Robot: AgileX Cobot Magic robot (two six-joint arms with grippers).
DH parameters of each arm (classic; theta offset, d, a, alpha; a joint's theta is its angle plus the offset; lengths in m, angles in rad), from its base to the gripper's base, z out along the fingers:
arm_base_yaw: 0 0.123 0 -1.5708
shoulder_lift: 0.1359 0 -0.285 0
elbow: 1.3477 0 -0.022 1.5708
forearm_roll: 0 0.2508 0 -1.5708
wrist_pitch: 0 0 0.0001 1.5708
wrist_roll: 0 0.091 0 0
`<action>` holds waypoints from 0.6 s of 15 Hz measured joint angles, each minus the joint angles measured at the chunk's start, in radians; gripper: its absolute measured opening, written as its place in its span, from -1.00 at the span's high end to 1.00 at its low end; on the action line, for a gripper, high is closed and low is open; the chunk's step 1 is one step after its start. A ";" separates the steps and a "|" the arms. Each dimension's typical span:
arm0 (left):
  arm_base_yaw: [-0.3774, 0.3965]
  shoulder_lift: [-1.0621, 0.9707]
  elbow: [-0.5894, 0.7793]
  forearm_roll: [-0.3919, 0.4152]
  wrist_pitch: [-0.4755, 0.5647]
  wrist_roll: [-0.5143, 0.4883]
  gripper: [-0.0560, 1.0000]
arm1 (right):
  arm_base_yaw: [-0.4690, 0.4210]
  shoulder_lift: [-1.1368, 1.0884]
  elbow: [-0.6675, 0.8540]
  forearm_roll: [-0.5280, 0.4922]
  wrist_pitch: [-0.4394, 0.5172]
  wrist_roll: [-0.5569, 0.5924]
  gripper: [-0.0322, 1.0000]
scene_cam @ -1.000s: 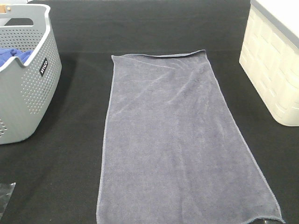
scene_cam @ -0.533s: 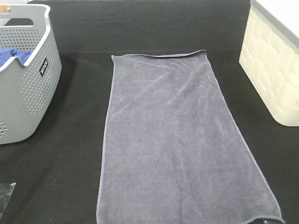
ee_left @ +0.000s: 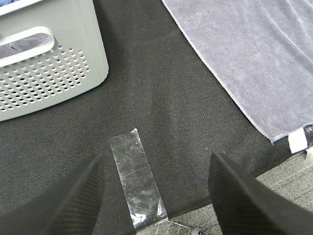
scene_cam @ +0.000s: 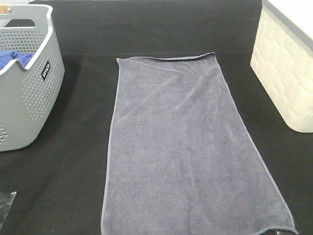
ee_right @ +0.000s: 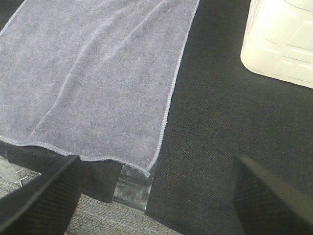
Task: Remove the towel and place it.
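Observation:
The slate-grey towel lies spread flat on the black table, long side running from the front edge to the back. It also shows in the left wrist view and the right wrist view. Neither gripper appears in the exterior high view. My left gripper is open and empty above the table's front edge, between the towel and the grey basket. My right gripper is open and empty above the table by the towel's near right corner.
A grey perforated basket stands at the left, with a bright blue cloth inside. A cream bin stands at the right. A strip of clear tape lies on the table near the front edge.

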 joint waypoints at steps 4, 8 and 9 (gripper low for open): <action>0.000 0.000 0.000 0.000 0.000 0.000 -0.24 | 0.000 0.000 0.000 -0.030 -0.001 0.031 -0.57; 0.000 0.000 0.000 0.000 -0.001 0.000 -0.24 | 0.000 0.000 0.000 -0.037 -0.001 0.052 -0.57; 0.000 0.000 0.000 0.000 -0.001 0.000 -0.24 | 0.000 0.000 0.000 -0.037 -0.001 0.053 -0.57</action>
